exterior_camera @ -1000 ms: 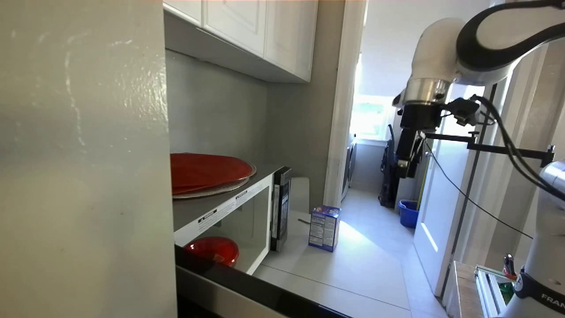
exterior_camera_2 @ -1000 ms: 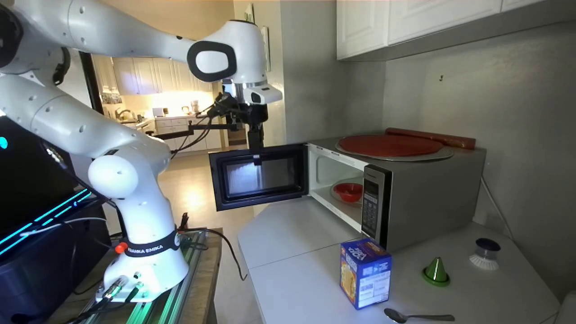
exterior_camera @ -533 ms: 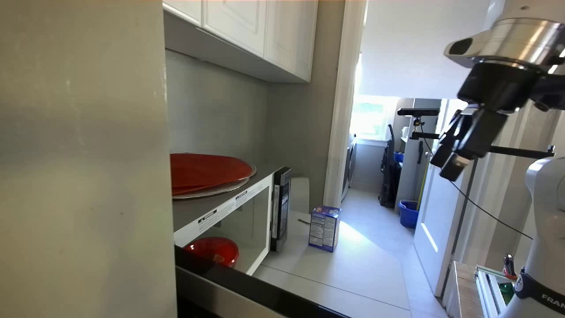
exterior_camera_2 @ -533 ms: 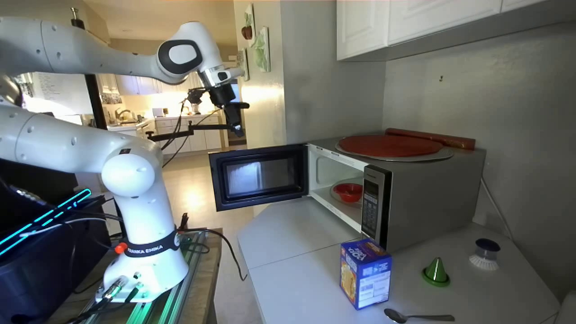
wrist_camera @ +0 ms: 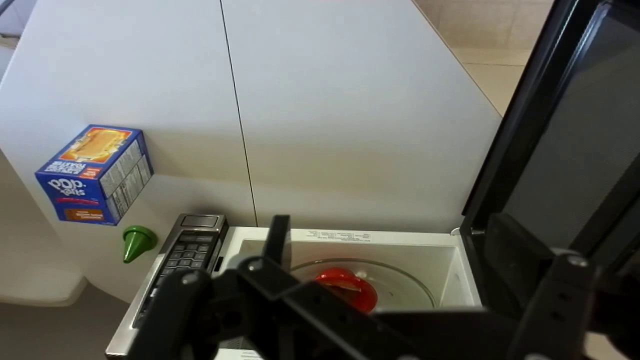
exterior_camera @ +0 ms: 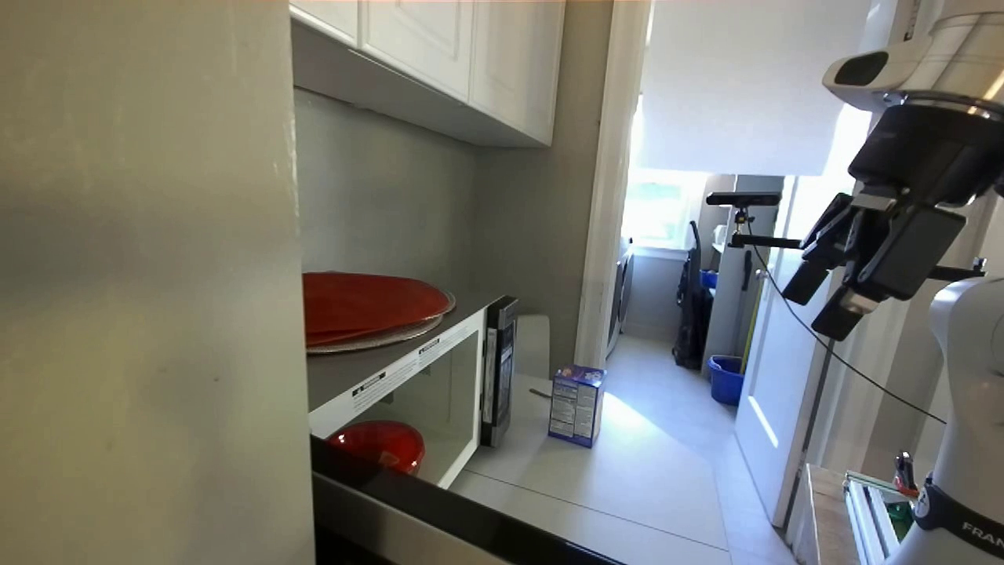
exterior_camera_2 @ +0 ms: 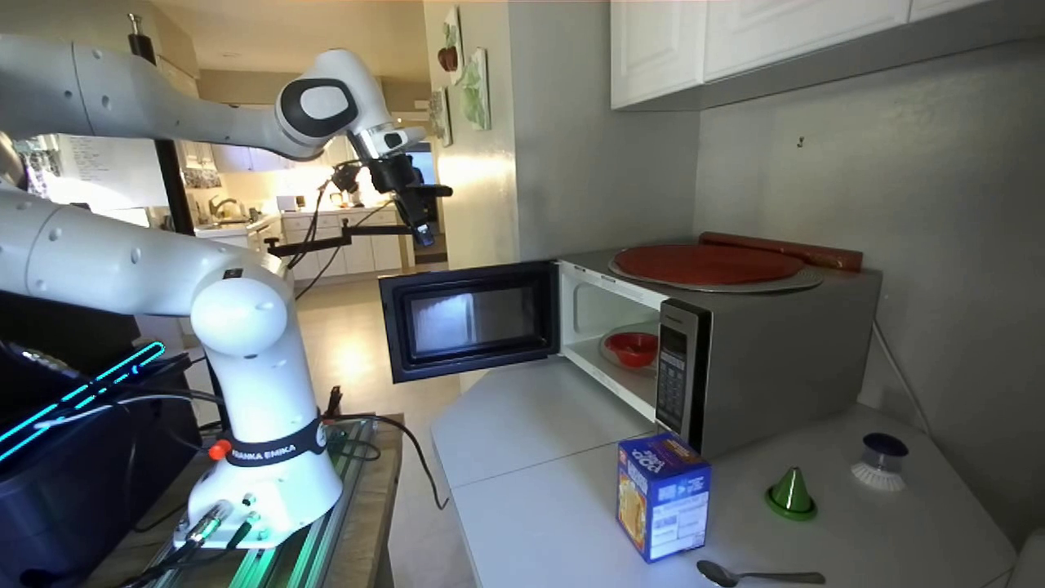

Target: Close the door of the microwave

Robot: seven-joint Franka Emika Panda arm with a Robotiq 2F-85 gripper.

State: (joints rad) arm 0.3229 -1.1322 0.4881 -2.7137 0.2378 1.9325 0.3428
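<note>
Well, fingers (wrist_camera: pixel 512 255) spread; blue box (exterior_camera_2: pixel 663 496) near the open microwave (exterior_camera_2: pixel 788 359), red bowl (exterior_camera_2: pixel 633 349) inside

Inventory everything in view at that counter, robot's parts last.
Microwave: one, grey, on the counter
Door: one, black, open, on the microwave
Bowl: one, red, inside the microwave
Turntable: one, clear, under the bowl
Mats: count unclear, red and silver, atop the microwave
Roll: one, reddish, on the microwave
Cord: one, pale, by the microwave
Box: one, blue, on the counter
Spoon: one, silver, near the box
Cone: one, green, on the counter
Brush: one, dark and white, on the counter
Counter: one, white, under the microwave
Cabinets: at least two, white, overhead
Gripper: one, black, open in mid-air
Arm: one, white, beside the counter
</note>
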